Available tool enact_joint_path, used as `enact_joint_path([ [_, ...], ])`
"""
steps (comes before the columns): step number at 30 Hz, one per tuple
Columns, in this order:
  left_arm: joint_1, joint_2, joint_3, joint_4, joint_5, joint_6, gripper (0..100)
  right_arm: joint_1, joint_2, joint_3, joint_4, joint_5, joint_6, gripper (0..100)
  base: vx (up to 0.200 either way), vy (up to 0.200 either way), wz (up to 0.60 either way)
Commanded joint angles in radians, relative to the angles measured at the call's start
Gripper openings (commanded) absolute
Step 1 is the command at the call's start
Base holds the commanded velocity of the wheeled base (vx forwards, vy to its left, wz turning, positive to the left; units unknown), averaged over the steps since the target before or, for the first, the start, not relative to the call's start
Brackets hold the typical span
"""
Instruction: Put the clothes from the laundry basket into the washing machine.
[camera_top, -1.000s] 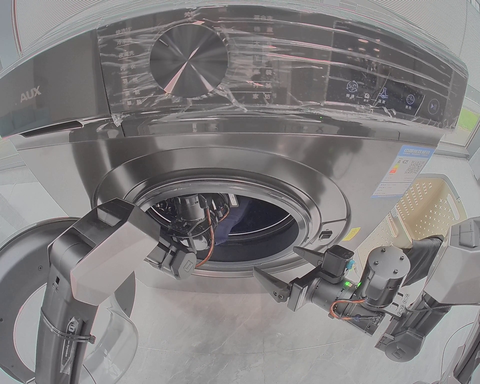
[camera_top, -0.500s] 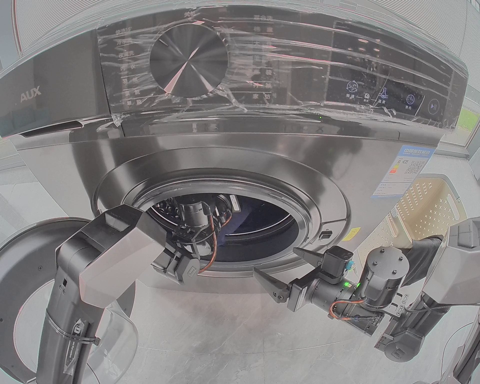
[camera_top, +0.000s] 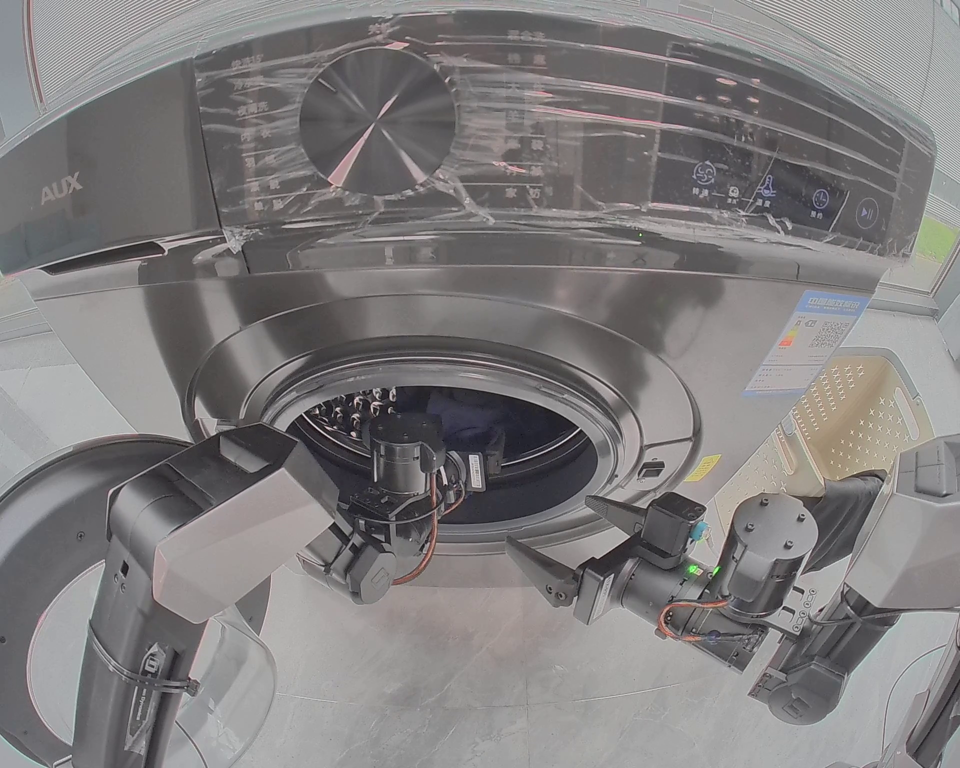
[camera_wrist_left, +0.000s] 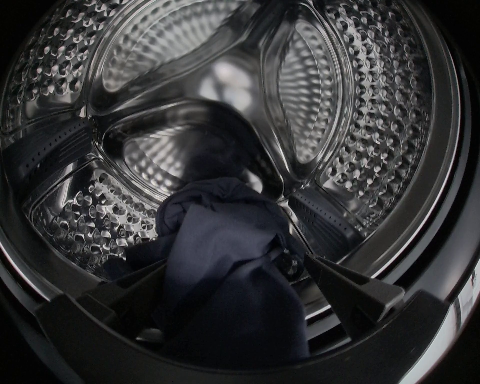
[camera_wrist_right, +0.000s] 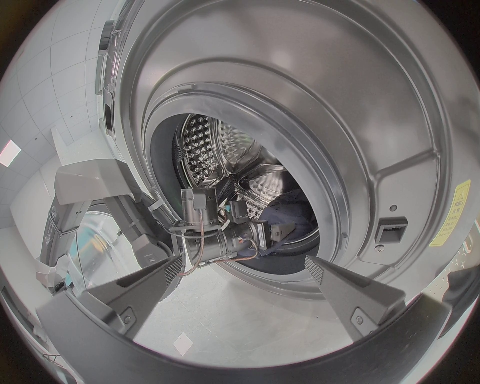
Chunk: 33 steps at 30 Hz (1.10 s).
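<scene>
The silver washing machine (camera_top: 650, 400) stands with its round opening uncovered. A dark navy garment (camera_wrist_left: 225, 260) lies crumpled on the drum floor just inside, also seen from the head view as the garment (camera_top: 470, 410). My left gripper (camera_wrist_left: 234, 262) is open at the drum mouth, a finger on either side of the garment and not pinching it. In the head view the left gripper (camera_top: 490, 455) sits at the lower rim of the opening. My right gripper (camera_top: 570, 545) is open and empty, low in front of the machine, right of the opening.
The machine's glass door (camera_top: 40, 560) is swung open at the left, beside my left arm. A beige perforated laundry basket (camera_top: 850, 420) stands at the right of the machine, behind my right arm. Pale floor (camera_top: 450, 670) lies in front.
My left arm has drawn back and down from deeper in the drum to the lower rim. The navy garment stays inside. The right arm has not moved.
</scene>
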Motion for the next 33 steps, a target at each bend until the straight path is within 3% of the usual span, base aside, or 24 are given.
enact_joint_path([
  [1,0.01,0.036,-0.02,0.002,-0.002,0.006,0,0.0,0.001,0.001,0.0,0.0,0.0,100,0.0,0.0,0.0],
  [8,0.027,0.058,-0.153,-0.005,-0.003,-0.011,0,0.0,0.001,0.0,0.0,0.0,0.0,100,0.0,0.0,0.0],
  [13,0.038,0.093,-0.303,-0.012,0.011,-0.054,0,0.0,0.001,0.0,0.0,0.0,0.003,100,0.0,0.0,0.0],
  [25,0.072,0.237,-0.659,-0.042,0.069,-0.046,0,0.0,0.001,0.0,0.0,0.001,0.011,100,0.0,0.0,0.0],
  [33,0.076,0.24,-0.688,-0.038,0.076,-0.046,0,0.0,0.008,0.0,0.0,0.003,0.011,100,0.0,0.0,0.0],
])
